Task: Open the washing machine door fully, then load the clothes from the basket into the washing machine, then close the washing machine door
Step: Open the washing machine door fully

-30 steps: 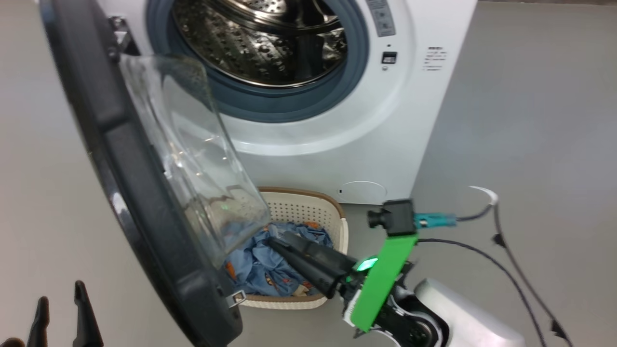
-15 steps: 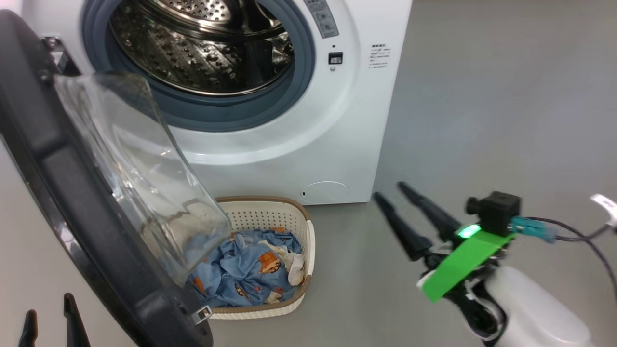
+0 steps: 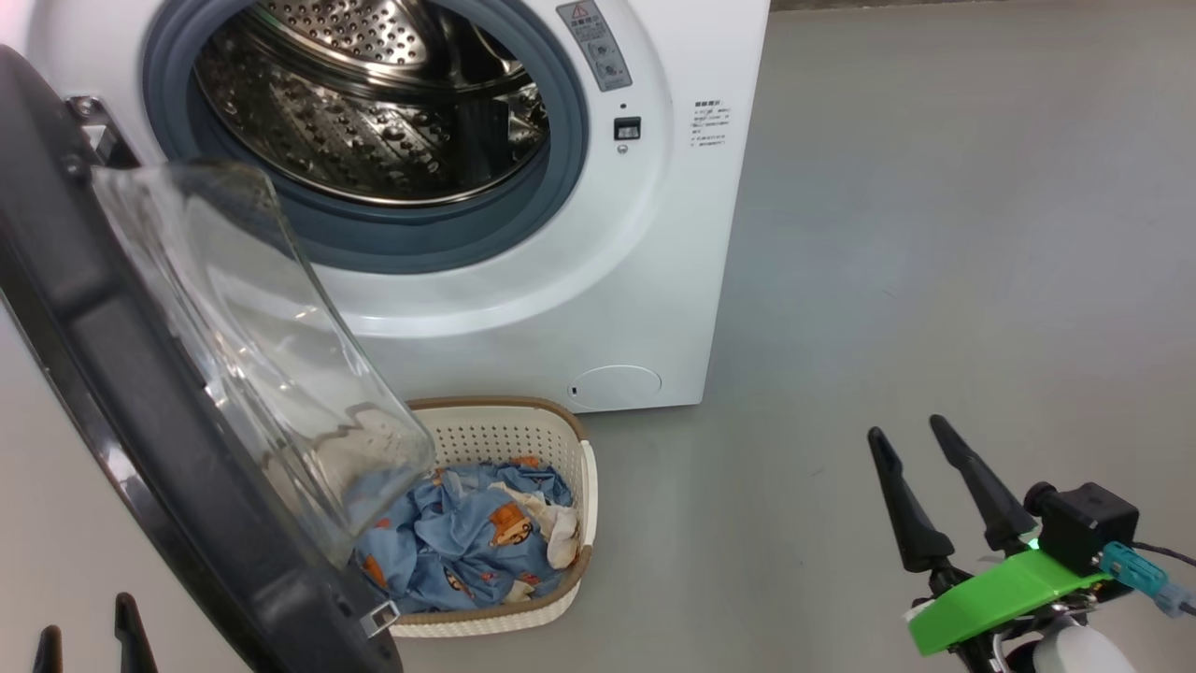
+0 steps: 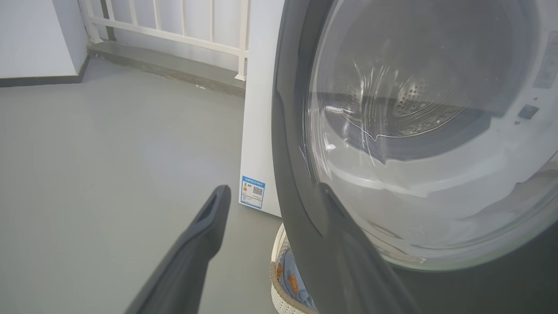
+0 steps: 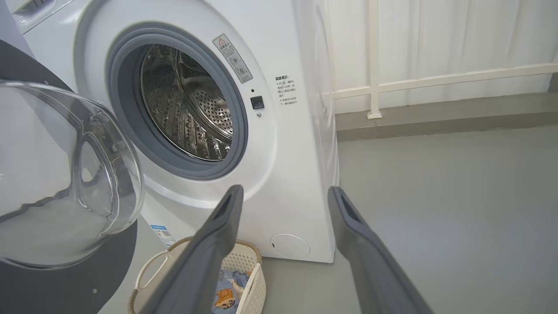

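The clothes (image 3: 467,547) are seen bundled in the basket (image 3: 523,416) on the floor, partly beneath the open washing machine door (image 3: 140,402). The right gripper (image 3: 906,430) and left gripper (image 3: 84,622) are both held spread and empty. The bundle is probably best approached by the right gripper from the basket's uncovered side, so the door is not struck, and pinched deep.

A smooth grey floor (image 3: 934,234) spreads out, evenly lit. Along the back, a white railing (image 5: 436,80) stands on a low grey kerb (image 5: 436,117). A white wall (image 4: 30,35) carries a dark skirting (image 4: 39,81).
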Motion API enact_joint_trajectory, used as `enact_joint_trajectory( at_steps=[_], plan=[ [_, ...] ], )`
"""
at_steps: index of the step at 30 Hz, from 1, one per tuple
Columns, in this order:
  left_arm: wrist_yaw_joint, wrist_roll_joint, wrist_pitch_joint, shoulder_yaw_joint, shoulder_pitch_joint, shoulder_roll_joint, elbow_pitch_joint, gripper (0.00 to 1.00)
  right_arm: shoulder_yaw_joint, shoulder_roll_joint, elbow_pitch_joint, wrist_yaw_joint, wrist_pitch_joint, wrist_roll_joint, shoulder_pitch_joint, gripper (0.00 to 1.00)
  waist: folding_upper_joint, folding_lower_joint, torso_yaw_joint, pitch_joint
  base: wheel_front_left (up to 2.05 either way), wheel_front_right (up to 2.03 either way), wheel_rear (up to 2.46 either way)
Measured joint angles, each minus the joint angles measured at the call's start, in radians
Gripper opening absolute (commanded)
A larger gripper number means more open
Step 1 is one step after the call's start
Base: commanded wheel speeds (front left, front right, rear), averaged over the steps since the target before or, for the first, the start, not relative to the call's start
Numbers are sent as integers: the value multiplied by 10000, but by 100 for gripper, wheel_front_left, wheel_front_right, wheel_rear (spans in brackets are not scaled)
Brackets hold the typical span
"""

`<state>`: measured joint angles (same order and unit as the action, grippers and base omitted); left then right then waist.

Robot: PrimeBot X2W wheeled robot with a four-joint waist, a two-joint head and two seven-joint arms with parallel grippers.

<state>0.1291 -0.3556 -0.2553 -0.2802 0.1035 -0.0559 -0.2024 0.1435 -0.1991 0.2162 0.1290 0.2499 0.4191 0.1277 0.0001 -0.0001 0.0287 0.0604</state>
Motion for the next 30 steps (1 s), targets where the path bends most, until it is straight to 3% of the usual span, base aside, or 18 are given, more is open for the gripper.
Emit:
enact_joint_trajectory(
  at_steps=[12, 30],
  plan=[
    [0, 2, 0, 25, 17, -151, -4, 100, -1592, 704, -380, 2, 0, -1360, -825, 100, 0, 0, -127, -100, 0, 0, 0],
    [0, 2, 0, 134, 224, -244, -6, 100, -1942, 802, 282, 2, 0, -1647, -967, 100, 0, 0, -282, -70, 0, 0, 0]
  ],
)
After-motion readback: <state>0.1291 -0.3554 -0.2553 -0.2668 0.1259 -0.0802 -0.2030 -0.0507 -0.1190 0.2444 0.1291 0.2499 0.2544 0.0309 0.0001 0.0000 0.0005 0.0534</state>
